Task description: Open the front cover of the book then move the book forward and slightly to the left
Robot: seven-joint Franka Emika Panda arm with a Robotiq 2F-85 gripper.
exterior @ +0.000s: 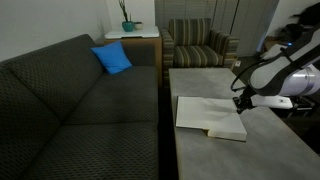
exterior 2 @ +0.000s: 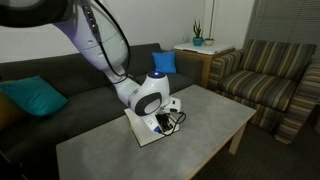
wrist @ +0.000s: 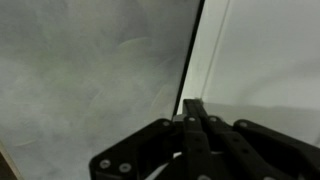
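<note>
The gripper [wrist: 193, 104] has its jaws pressed together with nothing between them, tips down at the edge of the book [exterior: 208, 116]. The book lies open, white side up, on the grey table [exterior: 260, 150]. In the wrist view its white surface spreads right of the jaws, bare tabletop left.

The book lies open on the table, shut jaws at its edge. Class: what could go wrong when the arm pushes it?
1. The shut jaws sit at one edge of the book, not gripping it; pushed there it may pivot rather than slide.
2. In an exterior view the book lies near the table edge by the sofa; a push that way could leave it overhanging.
</note>
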